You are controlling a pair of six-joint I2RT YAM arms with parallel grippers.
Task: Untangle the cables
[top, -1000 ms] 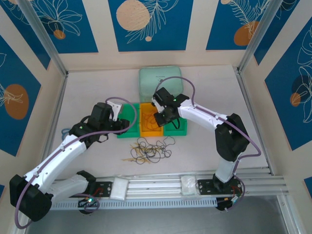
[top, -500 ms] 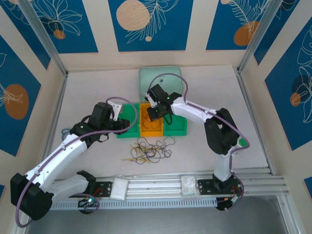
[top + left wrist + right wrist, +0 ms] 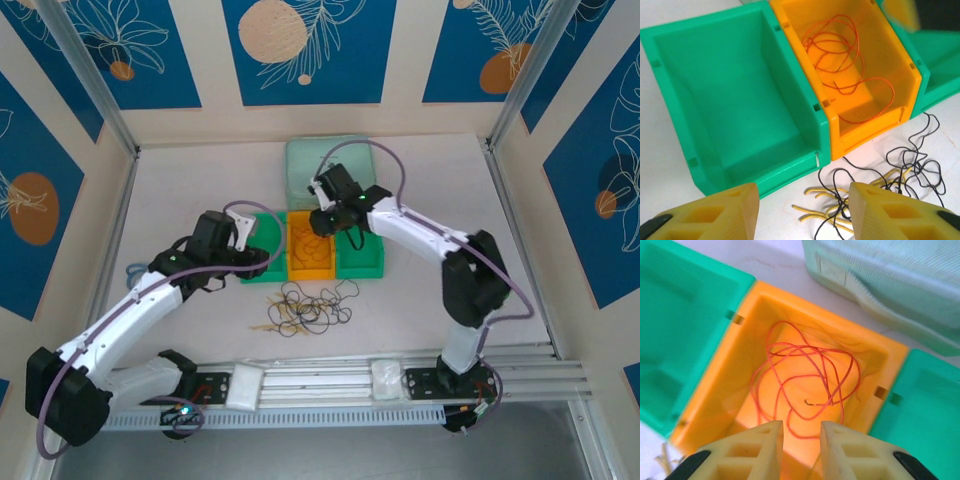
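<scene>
Orange-red cable (image 3: 807, 375): loose coil lying in the orange bin (image 3: 865, 131), middle of three bins in a row.
Black cables (image 3: 315, 305) and yellow-tan cables (image 3: 812, 209): tangled together on the table (image 3: 180, 200), just in front of the bins.
Left green bin (image 3: 740, 100) and right green bin (image 3: 925, 410): flank the orange bin.
Pale green case (image 3: 900, 280): behind the bins.
Left gripper (image 3: 802, 200): near the tangle, jaws apart, nothing between them.
Right gripper (image 3: 801, 432): above the orange bin, jaws slightly parted, holding nothing.
</scene>
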